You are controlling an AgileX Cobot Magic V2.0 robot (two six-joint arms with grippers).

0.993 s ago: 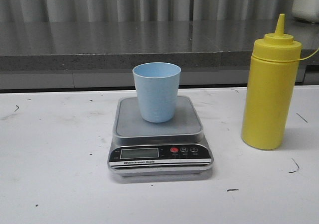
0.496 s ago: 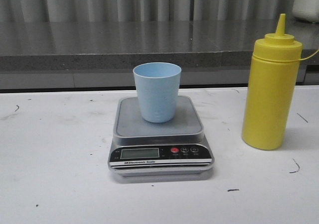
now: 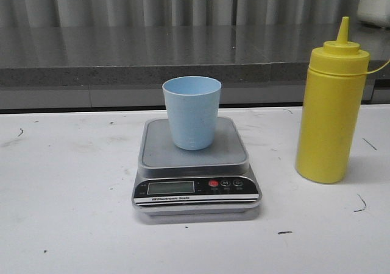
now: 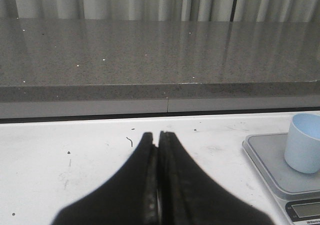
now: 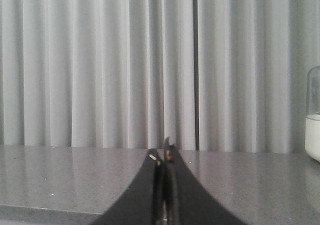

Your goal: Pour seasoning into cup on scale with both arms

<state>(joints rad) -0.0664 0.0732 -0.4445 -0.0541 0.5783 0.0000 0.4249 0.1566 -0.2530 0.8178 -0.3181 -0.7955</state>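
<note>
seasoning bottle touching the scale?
Apart. The front view shows bare white table between the seasoning bottle and the scale; the bottle stands on the table, off to the right.

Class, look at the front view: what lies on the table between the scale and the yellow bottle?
Nothing: in the front view, only bare white table separates the scale from the bottle.

Even, soft, slightly dim light. The scale (image 3: 195,164) and bottle (image 3: 331,103) cast faint shadows on the table (image 3: 67,213). The grey counter (image 4: 150,55) behind the scale shows muted reflections. Both wrist views show dark, blurred fingers.
</note>
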